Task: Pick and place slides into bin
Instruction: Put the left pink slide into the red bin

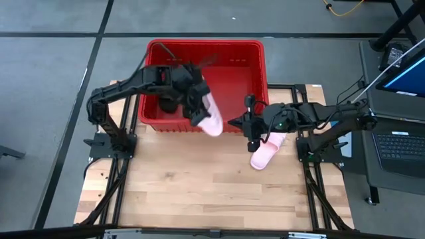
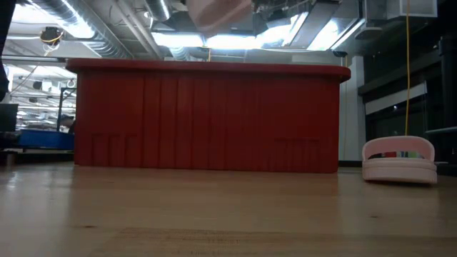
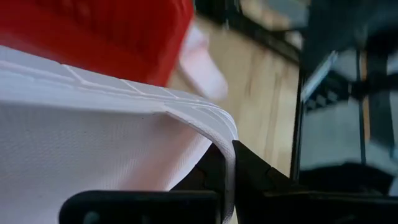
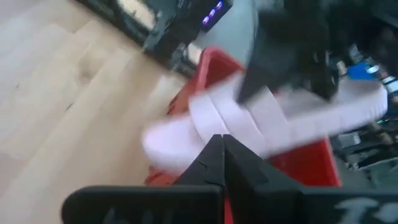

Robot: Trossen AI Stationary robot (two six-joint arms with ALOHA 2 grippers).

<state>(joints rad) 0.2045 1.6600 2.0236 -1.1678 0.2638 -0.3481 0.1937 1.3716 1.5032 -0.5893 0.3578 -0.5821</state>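
Observation:
The red bin (image 1: pixel 255 53) stands at the table's far side. My left gripper (image 1: pixel 198 109) is shut on a pale pink slide (image 1: pixel 210 119) held in the air over the bin's near wall; the low view shows that slide (image 2: pixel 218 11) high above the bin (image 2: pixel 207 118). A second pink slide (image 1: pixel 264 154) lies sole down on the table right of the bin (image 2: pixel 400 160). My right gripper (image 1: pixel 232 122) hovers shut and empty, between the bin and this slide. A dark shape (image 1: pixel 169 105) lies inside the bin, half hidden by my left arm. My left gripper pinches a thin edge of the pink slide's strap (image 3: pixel 229 155) between its two fingers. The fingers come slanting down from the table's left side. The slide is lifted clear of table and bin, and its free end (image 1: pixel 214 126) tilts down toward the near side.
Black frame rails (image 1: pixel 119 166) run along both sides of the wooden table top (image 1: pixel 199 192). A laptop (image 1: pixel 402 143) and a monitor (image 1: pixel 405 73) stand off the table's right edge. The near half of the table holds nothing.

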